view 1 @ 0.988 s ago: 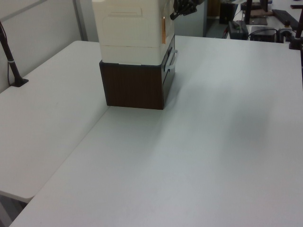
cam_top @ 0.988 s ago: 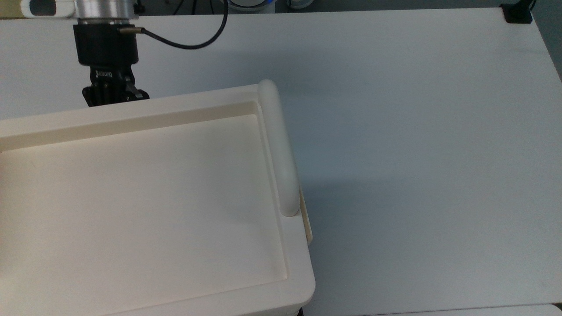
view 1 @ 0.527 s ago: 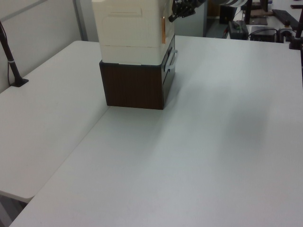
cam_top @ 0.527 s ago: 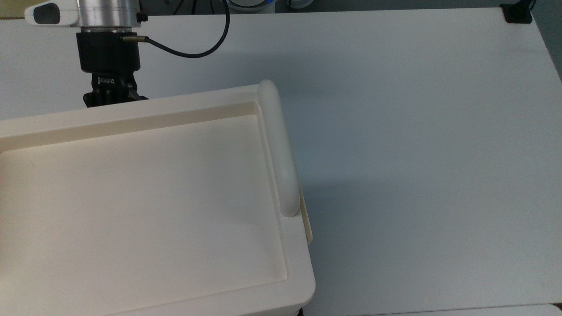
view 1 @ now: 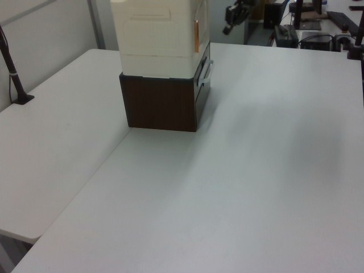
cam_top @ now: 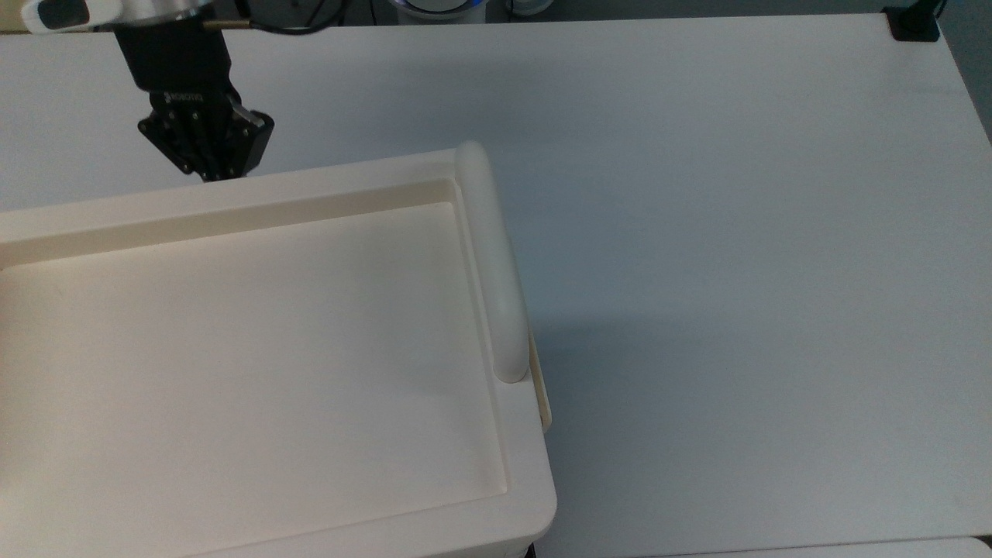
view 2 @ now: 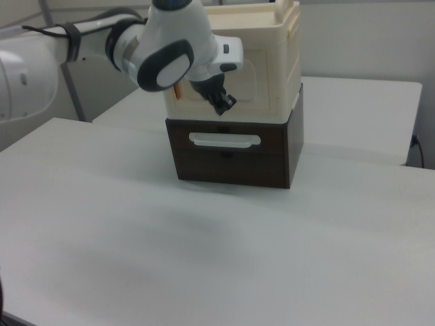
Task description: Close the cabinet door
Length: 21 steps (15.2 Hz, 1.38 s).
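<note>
The black two-finger gripper (cam_top: 208, 155) on the white and grey robot arm (view 2: 160, 51) is hanging in the air just off the cabinet's front face, holding nothing and touching nothing. In the left view it (view 1: 233, 17) is standing clear to the right of the cabinet with open background between the two. Its fingers are together.

The large cream plastic cabinet (view 2: 268, 61) is sitting on a dark brown wooden drawer base (view 2: 234, 153) with a pale bar handle (view 2: 224, 140), all of it on the white counter (cam_top: 736, 271). In the top view its recessed tray-like top fills the near left, with the thick rounded cream bar (cam_top: 492, 263) running along the tray's right edge. The thin cream cabinet door (view 2: 255, 78) is lying flat against the front face in the right view, its edge with brownish marks (view 1: 197, 28) showing flush at the corner in the left view (closed, as far as can be seen).

Compared with half a second ago, the gripper is backing away from the cabinet: in the left view it was right at the door's upper edge, and now it is sitting well to the right of it. The cabinet and door are lying as before.
</note>
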### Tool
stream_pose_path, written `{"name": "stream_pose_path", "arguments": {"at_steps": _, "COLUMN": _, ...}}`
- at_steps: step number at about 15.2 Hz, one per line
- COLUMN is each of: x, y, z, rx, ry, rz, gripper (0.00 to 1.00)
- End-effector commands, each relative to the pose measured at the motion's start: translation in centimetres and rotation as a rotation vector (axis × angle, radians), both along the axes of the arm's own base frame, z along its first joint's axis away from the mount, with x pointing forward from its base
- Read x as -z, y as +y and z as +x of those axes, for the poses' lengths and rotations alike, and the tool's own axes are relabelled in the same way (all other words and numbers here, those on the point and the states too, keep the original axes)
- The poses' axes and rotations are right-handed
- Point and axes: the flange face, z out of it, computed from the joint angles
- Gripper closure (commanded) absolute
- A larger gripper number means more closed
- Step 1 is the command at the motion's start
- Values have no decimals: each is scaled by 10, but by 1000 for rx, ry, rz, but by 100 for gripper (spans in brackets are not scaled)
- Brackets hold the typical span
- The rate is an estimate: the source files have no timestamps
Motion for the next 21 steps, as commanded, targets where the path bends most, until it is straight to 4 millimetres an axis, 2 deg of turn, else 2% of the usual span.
{"name": "stream_pose_path", "arguments": {"at_steps": 1, "x": -21, "y": 1, "z": -43, "rx": -120, "ry": 176, "rz": -72, "gripper": 100}}
{"name": "stream_pose_path", "arguments": {"at_steps": 5, "x": -47, "y": 13, "z": -82, "rx": -171, "ry": 318, "rz": -89, "gripper": 97}}
{"name": "stream_pose_path", "arguments": {"at_steps": 7, "x": -66, "y": 22, "z": -101, "rx": -190, "ry": 349, "rz": -77, "gripper": 89}}
{"name": "stream_pose_path", "arguments": {"at_steps": 8, "x": -74, "y": 32, "z": -109, "rx": -212, "ry": 360, "rz": -76, "gripper": 79}}
{"name": "stream_pose_path", "arguments": {"at_steps": 9, "x": -83, "y": 42, "z": -117, "rx": -233, "ry": 371, "rz": -86, "gripper": 55}}
{"name": "stream_pose_path", "arguments": {"at_steps": 10, "x": -86, "y": 47, "z": -123, "rx": -244, "ry": 393, "rz": -103, "gripper": 25}}
{"name": "stream_pose_path", "arguments": {"at_steps": 11, "x": -88, "y": 59, "z": -126, "rx": -263, "ry": 412, "rz": -111, "gripper": 9}}
{"name": "stream_pose_path", "arguments": {"at_steps": 12, "x": -92, "y": 73, "z": -130, "rx": -273, "ry": 425, "rz": -123, "gripper": 0}}
{"name": "stream_pose_path", "arguments": {"at_steps": 16, "x": -94, "y": 108, "z": -131, "rx": -307, "ry": 433, "rz": -160, "gripper": 0}}
{"name": "stream_pose_path", "arguments": {"at_steps": 21, "x": -81, "y": 110, "z": -107, "rx": -320, "ry": 377, "rz": -189, "gripper": 0}}
